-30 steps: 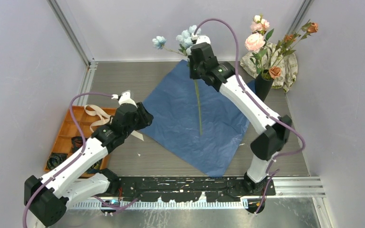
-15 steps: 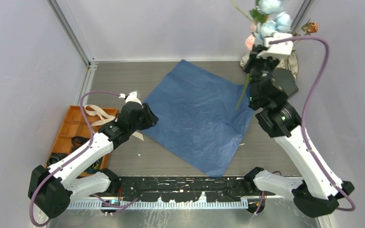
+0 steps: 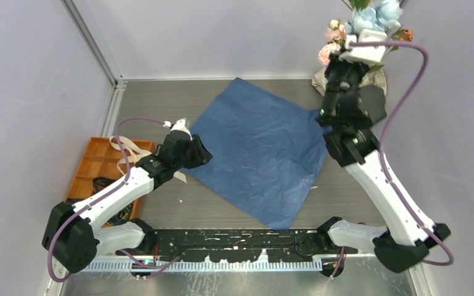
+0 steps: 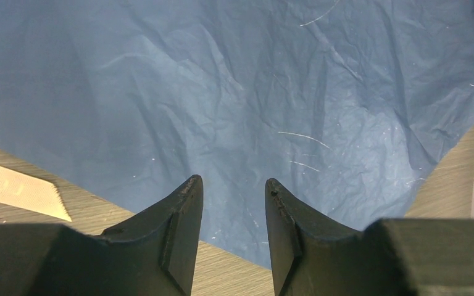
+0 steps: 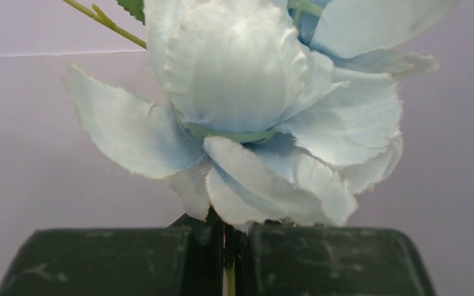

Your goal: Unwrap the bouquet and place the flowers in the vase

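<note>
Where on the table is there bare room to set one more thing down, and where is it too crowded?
Bare table lies between the blue paper, the back wall and the orange tray; another strip runs between the paper's near edge and the arm bases. The far right corner is crowded: right gripper with the pale blue flower, and pink flowers.

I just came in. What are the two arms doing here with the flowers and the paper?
The right gripper is shut on a pale blue flower, just under the bloom, and holds it high at the far right corner, beside pink flowers. The blue paper lies unfolded on the table. The left gripper hovers open and empty above its near left edge.
</note>
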`<state>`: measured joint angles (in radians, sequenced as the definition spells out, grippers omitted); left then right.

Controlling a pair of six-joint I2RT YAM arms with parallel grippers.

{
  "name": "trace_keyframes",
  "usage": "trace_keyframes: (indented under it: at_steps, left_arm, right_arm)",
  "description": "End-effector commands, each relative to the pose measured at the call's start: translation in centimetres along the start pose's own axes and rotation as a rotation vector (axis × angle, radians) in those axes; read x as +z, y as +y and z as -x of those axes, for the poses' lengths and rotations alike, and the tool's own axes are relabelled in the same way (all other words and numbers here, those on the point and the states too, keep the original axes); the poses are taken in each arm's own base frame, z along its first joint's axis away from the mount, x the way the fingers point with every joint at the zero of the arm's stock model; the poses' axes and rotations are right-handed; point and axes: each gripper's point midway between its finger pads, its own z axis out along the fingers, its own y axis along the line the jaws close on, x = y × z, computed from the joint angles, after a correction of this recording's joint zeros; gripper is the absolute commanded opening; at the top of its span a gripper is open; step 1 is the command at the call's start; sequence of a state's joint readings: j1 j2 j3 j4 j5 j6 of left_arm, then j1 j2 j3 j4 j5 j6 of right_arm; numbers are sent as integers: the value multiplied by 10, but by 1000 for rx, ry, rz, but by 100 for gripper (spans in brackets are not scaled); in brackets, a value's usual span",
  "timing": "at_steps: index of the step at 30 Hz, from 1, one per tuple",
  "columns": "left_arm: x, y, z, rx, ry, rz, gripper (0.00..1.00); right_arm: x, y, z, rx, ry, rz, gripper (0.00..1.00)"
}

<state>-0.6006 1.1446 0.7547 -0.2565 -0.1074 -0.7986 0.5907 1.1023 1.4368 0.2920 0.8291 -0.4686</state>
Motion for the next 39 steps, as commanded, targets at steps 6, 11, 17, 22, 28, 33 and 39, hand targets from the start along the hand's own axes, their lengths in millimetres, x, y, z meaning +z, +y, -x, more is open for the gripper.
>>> trace_keyframes:
  at_steps: [6,11,17,22,28,33,39]
  left_arm:
    - [0,-23,16,9,-45,-92,43]
    - [6,-22,12,14,-30,-90,43]
    - [13,-24,8,17,-8,-97,42]
    - [15,-24,7,22,-4,-101,43]
    - [14,-26,11,36,-24,-112,43]
    - [12,-26,13,45,-50,-126,43]
    - [4,-32,18,49,-96,-186,43]
  right_arm:
    - [58,-25,12,35,-15,-85,1]
    - [80,-46,7,1,-20,-139,1]
    - [99,-57,-6,-14,-57,-166,1]
    - [111,-63,-17,-52,-92,-209,1]
    - [124,-74,-28,-67,-123,-237,1]
    - [131,-82,-31,-84,-135,-253,1]
    - [139,-88,-42,-85,-138,-279,1]
